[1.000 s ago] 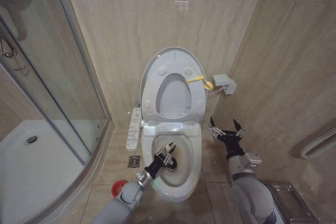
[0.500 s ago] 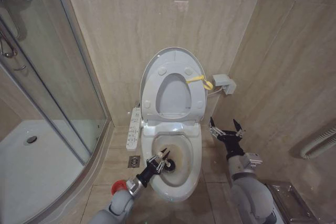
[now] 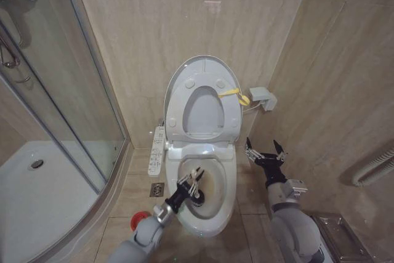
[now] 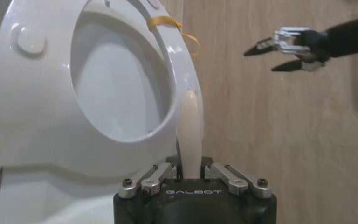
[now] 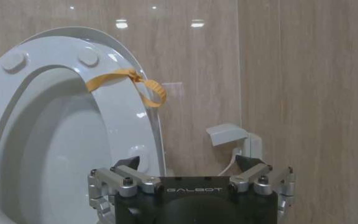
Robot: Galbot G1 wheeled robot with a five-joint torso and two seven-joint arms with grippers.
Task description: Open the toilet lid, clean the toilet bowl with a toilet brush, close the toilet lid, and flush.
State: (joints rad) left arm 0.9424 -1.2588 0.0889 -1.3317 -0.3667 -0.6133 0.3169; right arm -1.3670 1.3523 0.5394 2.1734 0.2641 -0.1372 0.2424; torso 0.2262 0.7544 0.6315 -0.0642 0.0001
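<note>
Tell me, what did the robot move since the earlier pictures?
The left end effector, shut on the toilet brush, slid toward the bowl's near-left rim, then back up toward the middle of the toilet bowl. The right end effector stayed open beside the bowl; the toilet lid stayed up.

Left gripper (image 3: 192,181) jaws clamped, arm reaching forward, right gripper (image 3: 265,150) jaws spread, raised

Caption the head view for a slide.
Left claw scrubs the stained toilet bowl with the toilet brush; toilet lid raised.
</note>
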